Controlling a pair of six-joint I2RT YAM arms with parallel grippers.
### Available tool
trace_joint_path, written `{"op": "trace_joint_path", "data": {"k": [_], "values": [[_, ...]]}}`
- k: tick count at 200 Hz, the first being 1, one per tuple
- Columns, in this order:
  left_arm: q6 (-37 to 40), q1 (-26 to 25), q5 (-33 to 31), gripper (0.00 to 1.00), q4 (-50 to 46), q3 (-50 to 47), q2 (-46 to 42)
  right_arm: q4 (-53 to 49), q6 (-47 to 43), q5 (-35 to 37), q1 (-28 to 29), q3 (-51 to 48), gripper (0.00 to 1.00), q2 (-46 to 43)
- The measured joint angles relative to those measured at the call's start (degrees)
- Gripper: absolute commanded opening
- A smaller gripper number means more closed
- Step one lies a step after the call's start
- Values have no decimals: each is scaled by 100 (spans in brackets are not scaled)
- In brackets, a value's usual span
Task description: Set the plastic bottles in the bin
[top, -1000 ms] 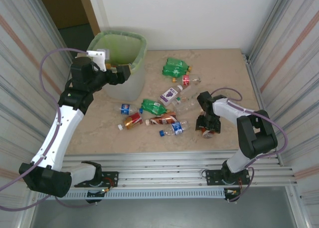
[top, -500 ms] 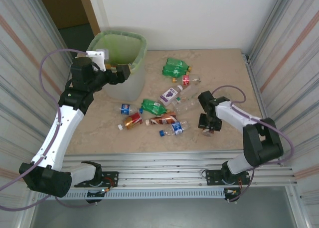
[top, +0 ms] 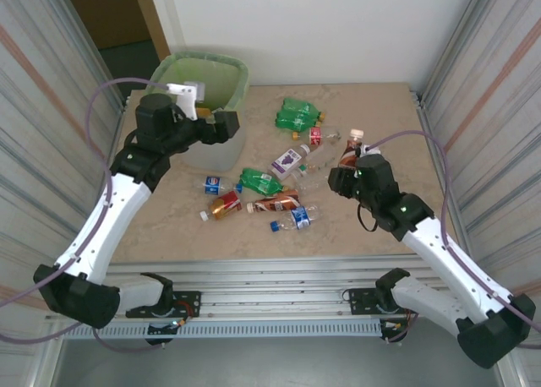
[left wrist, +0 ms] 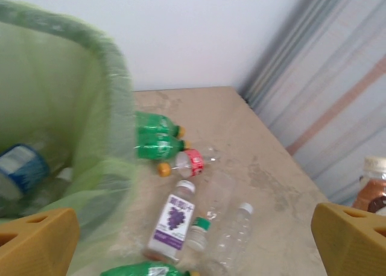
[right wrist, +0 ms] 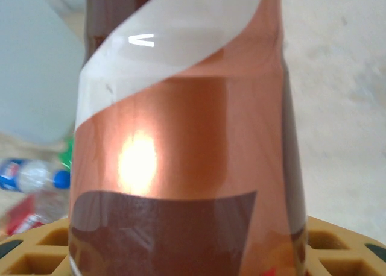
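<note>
Right end effector (top: 345, 167): clamped on a brown bottle (top: 351, 146), white cap up, held clear of the bench (top: 380, 108) over its right half. Left end effector (top: 226, 123): jaws wide, nothing in them, at the near right rim of the bin (top: 182, 66). The bin stands at the far left corner.

Step in hand, as I read it: carry the brown bottle to the bin.
- Keep it high. The other bottles (top: 258, 203) lie scattered across the middle of the bench, under your line.
- The left arm sits at the bin's near side. Come in over the right rim, or move that arm away first.
- The grip looks low on the body, so go smoothly and avoid swinging the bottle.
- Release once the bottle is well inside the rim; the bag (left wrist: 114, 77) folded over it looks loose.

Views:
- Right wrist: label close up, pads (right wrist: 36, 252) on either side of the lower body. This confirms the hold but gives no route.
- Overhead: gives you the route and both arms, but the bin's inside is hard to read.
- Left wrist: looks into the bin, where a blue-labelled bottle (left wrist: 21, 167) lies inside.
</note>
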Motion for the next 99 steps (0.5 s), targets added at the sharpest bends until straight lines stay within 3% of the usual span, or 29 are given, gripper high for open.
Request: {"op": "trace_joint_path", "data": {"k": [58, 99], "values": [[-26, -841, 774, 96, 358, 597, 671, 1080, -581, -686, 238, 249, 35, 221], [-223, -1141, 1537, 89, 732, 935, 1241, 1574, -824, -1034, 413, 581, 35, 525]]}}
